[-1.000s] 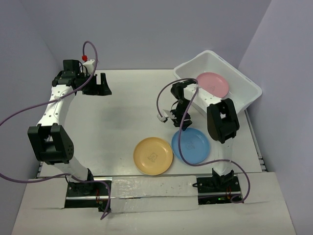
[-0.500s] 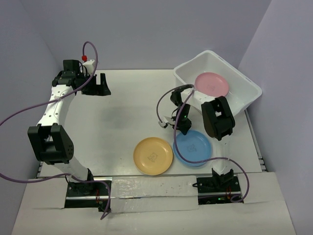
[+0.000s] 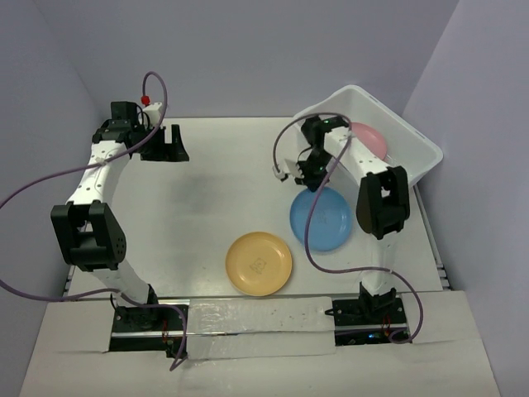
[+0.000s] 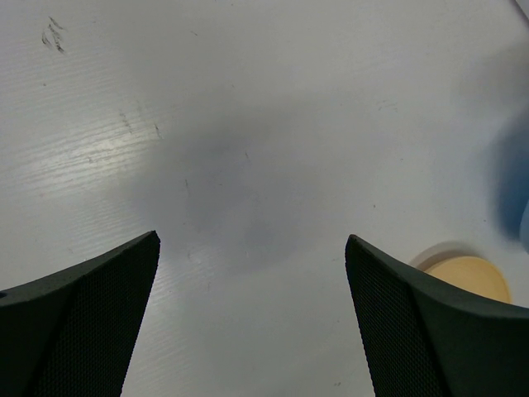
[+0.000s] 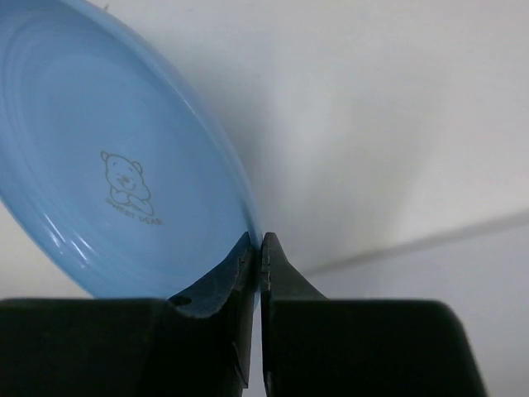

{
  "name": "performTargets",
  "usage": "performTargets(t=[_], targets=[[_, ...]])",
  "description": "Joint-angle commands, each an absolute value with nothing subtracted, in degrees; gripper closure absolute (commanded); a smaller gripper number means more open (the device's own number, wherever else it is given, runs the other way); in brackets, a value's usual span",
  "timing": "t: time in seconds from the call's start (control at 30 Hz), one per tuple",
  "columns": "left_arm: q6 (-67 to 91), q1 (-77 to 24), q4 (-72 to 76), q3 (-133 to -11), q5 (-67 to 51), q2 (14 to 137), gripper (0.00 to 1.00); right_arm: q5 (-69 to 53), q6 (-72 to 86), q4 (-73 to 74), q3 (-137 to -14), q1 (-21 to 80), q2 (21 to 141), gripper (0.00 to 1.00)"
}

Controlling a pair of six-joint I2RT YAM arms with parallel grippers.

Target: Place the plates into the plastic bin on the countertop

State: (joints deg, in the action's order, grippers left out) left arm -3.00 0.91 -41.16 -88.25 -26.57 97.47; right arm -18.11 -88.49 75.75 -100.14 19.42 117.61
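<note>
Blue plate [image 5: 99, 124], faint concentric rings, small bear mark

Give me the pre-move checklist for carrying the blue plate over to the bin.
1. Grip: right gripper shut on the rim of the blue plate: ok.
2. Plate clear of the countertop: it hangs tilted from the gripper, but clearance under its lower edge: cannot tell.
3. Room in the plastic bin: only the pink plate lies inside: ok.
4. Plate high enough to pass the bin's near wall: cannot tell.
5. Left gripper open and far off at the left: ok.
6. Yellow plate lies apart from the carried plate: ok.
</note>
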Motion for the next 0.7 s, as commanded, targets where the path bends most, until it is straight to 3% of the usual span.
performTargets(t=[0.0,0.23,0.33,0.47,0.67], targets=[[-0.6,1.32,-36.11,-90.05,-26.92,98.04,0.01,-25.5,-84.44,82.86,-109.54,18.72,108.52,1.0],[1.86,1.41,-31.24,-87.69,-23.88,96.47,0.01,-41.71,-73.33,82.33,-121.39,17.08,105.0,1.0],[2.11,1.41,-32.41,-89.02,-23.9,97.63,0.01,-45.58,-52.38,73.48,-131.37,14.55,108.06,1.0],[2.78,1.41,-32.6,-90.15,-23.88,98.45,0.01,-40.51,-20.35,59.28,-136.06,6.41,111.89,1.0],[2.9,1.35,-33.57,-92.36,-24.05,100.01,0.01,-29.41,5.64,50.48,-130.36,-7.91,113.69,1.0]])
